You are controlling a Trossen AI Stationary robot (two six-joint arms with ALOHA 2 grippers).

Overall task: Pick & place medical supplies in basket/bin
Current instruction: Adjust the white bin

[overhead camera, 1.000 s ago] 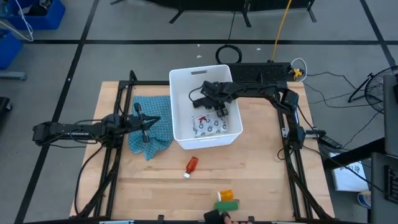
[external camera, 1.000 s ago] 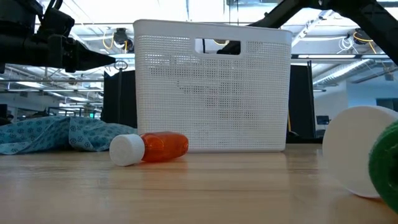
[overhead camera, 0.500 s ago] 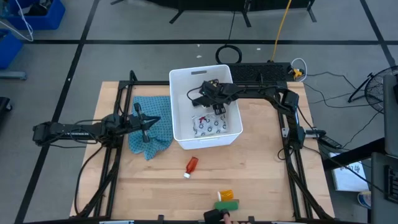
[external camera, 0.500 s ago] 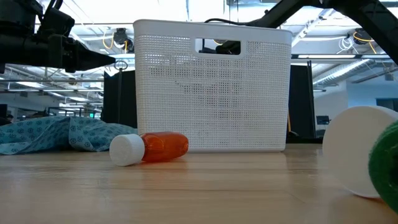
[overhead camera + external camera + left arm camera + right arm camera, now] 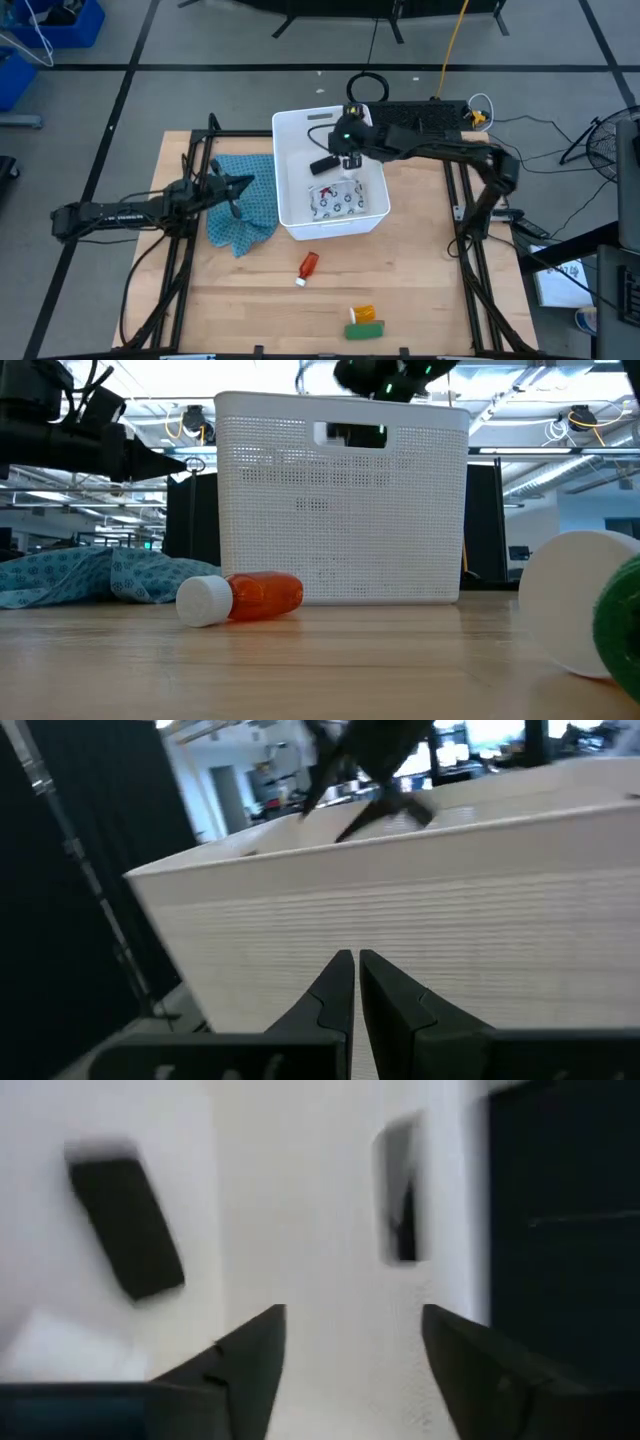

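Three supplies left near the table's front edge: green packet point(image 5: 364, 329) touching orange vial point(image 5: 364, 313), then red bottle with white cap point(image 5: 307, 268). Farther back, inside the white rectangular plastic tub point(image 5: 294, 128), patterned white pouch point(image 5: 338, 201) and black packet point(image 5: 322, 165) already delivered. Above them, right gripper point(image 5: 350, 157) spread wide, empty. Left gripper point(image 5: 246, 183) clenched, empty, over teal checked cloth point(image 5: 240, 214).

- The white tub point(image 5: 295, 225) has an open top; its tall walls bar any sideways entry.
- The right gripper point(image 5: 348, 150) hangs over the tub's far half with jaws apart, above the black packet point(image 5: 322, 165).
- The white pouch point(image 5: 338, 203) covers the near floor.
- The left gripper point(image 5: 240, 185) sits over the teal cloth point(image 5: 245, 215), just beside the tub's left wall.
- Bare wood surrounds the red bottle point(image 5: 307, 267), orange vial point(image 5: 362, 313) and green packet point(image 5: 364, 329).
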